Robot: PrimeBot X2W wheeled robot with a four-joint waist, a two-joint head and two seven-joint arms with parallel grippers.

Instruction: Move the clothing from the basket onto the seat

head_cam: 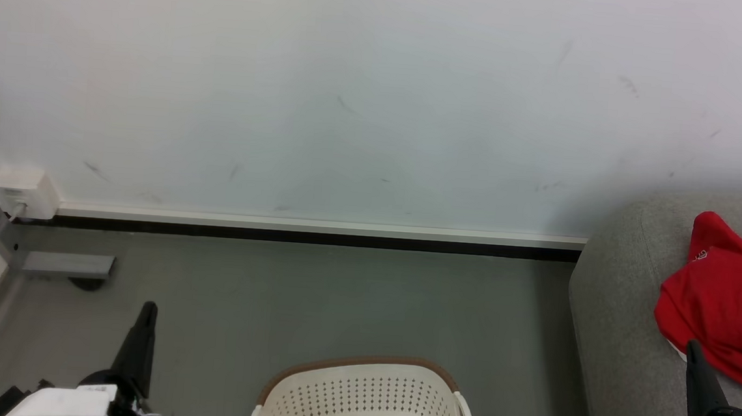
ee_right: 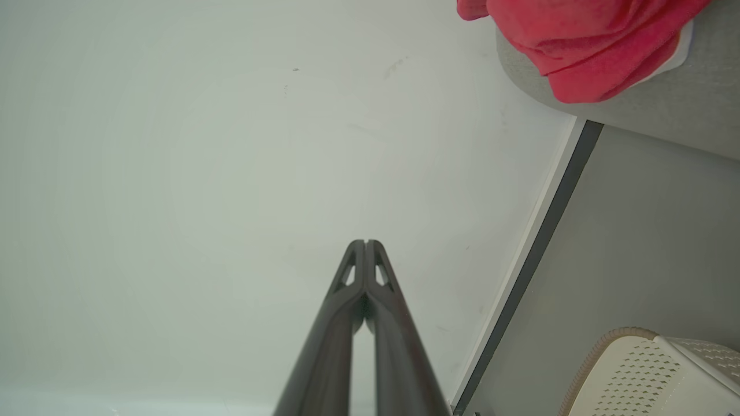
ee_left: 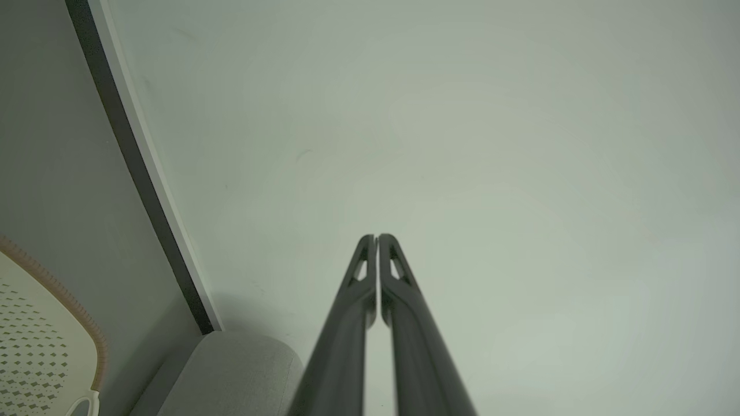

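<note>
The clothing point(head_cam: 730, 305) is bright red, with a sliver of white at its lower edge and a small mark that looks white and red. The basket point(head_cam: 364, 393) is cream-white, dotted with rows of small holes under a brown rim; the seat point(head_cam: 617, 329) is plain grey weave. The wall point(head_cam: 352, 102) is white with faint dark scuffs, the floor point(head_cam: 338, 297) grey.
</note>
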